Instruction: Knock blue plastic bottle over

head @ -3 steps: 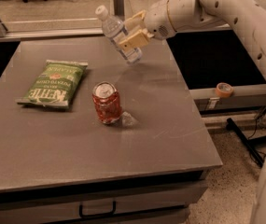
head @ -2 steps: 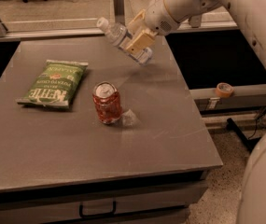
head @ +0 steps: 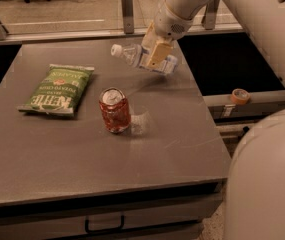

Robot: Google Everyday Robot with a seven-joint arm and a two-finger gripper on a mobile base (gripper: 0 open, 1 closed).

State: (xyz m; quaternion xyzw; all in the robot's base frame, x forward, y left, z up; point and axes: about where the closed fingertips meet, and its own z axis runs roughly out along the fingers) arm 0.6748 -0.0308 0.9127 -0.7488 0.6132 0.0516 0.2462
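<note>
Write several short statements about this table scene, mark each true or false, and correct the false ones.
1. The bottle stands upright on the table. False: it is tipped far over, with its cap pointing left.
2. The pincer is closed on the bottle above the far part of the table. True.
3. The can lies on its side. False: it stands upright near the middle of the table.
4. The chip bag lies flat to the left of the can. True.
5. The bottle touches the can. False: they are clearly apart.

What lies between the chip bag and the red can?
Only bare table, in the camera view; the gripper holds the blue plastic bottle farther back.
</note>
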